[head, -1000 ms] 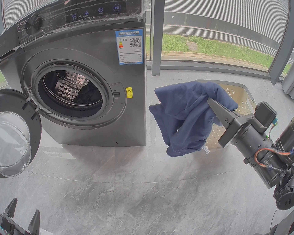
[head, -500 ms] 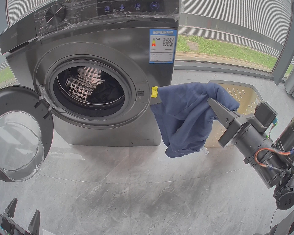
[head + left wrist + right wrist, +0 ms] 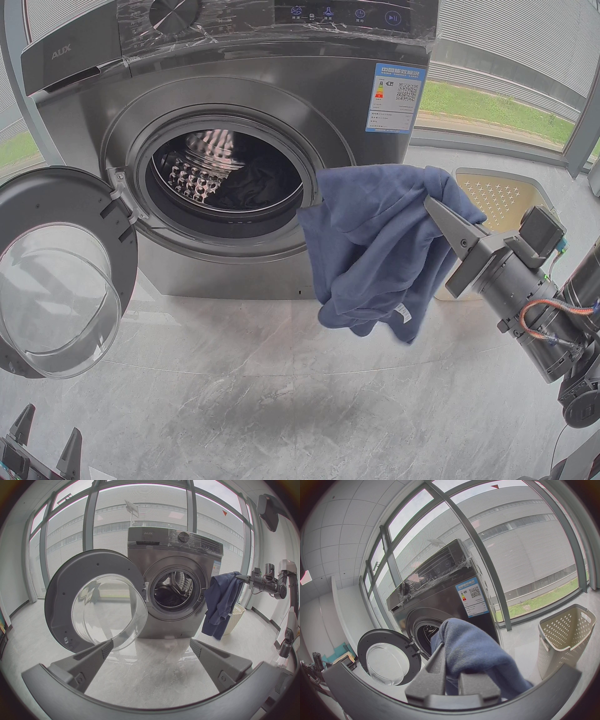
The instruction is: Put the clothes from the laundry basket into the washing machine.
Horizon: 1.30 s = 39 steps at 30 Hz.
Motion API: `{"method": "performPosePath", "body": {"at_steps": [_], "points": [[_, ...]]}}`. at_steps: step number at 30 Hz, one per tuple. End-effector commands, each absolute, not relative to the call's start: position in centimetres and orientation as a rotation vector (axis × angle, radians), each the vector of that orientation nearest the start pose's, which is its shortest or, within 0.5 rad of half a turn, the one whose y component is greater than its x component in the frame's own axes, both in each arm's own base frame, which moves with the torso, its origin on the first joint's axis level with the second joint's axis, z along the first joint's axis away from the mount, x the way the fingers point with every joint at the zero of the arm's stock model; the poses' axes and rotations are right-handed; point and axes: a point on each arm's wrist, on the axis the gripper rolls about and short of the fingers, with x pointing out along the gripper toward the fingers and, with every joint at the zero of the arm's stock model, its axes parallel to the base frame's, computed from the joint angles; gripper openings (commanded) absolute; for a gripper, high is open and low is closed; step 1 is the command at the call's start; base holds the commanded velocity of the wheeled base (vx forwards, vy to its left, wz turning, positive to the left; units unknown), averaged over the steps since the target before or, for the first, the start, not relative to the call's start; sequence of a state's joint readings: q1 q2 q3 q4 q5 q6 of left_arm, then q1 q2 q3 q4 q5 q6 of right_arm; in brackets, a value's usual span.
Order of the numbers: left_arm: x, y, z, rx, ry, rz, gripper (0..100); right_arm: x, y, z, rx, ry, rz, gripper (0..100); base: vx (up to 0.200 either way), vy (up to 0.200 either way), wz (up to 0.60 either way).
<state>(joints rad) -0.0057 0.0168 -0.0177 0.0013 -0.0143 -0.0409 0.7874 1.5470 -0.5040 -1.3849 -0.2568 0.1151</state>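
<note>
One navy blue cloth garment (image 3: pixel 375 244) is held up above the grey marbled floor (image 3: pixel 269 387), in front of the right edge of the round drum opening (image 3: pixel 225 181) of the one grey front-loading washing machine (image 3: pixel 250 87). It is clamped between the fingers of the right gripper (image 3: pixel 432 204). One small white tag (image 3: pixel 404 312) is seen near its lower hem. One dark item (image 3: pixel 262 184) lies in the drum. One blue-edged printed label (image 3: pixel 395 98) is stuck at the front's upper right corner. The round glass door (image 3: pixel 62 275) is swung open at the left. One cream perforated plastic laundry basket (image 3: pixel 500 194) stands right of the machine. The left gripper (image 3: pixel 150 655) is held low, fingers spread and unloaded.
</note>
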Motion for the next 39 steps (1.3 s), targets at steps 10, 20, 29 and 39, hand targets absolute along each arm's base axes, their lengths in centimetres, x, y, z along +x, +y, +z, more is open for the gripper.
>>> {"method": "performPosePath", "body": {"at_steps": [10, 20, 29, 39], "points": [[-2.29, -0.02, 7.59, -0.041, -0.001, -0.02, 100, 17.84, 16.6, 22.0, 0.283, -0.267, 0.528, 0, -0.12, 0.0, 0.0], [-2.29, -0.02, 7.57, -0.04, 0.0, -0.021, 100, 18.03, 16.48, 22.14, 0.285, -0.272, 0.52, 0, 0.0, 0.1, 0.0], [-2.29, -0.02, 7.57, -0.04, 0.0, -0.021, 100, 18.13, 16.31, 22.18, 0.285, -0.274, 0.51, 0, 0.0, 0.2, 0.0], [-2.29, -0.02, 7.57, -0.04, 0.0, -0.021, 100, 18.15, 16.27, 22.14, 0.284, -0.273, 0.509, 0, 0.0, 0.14, 0.0]]}}
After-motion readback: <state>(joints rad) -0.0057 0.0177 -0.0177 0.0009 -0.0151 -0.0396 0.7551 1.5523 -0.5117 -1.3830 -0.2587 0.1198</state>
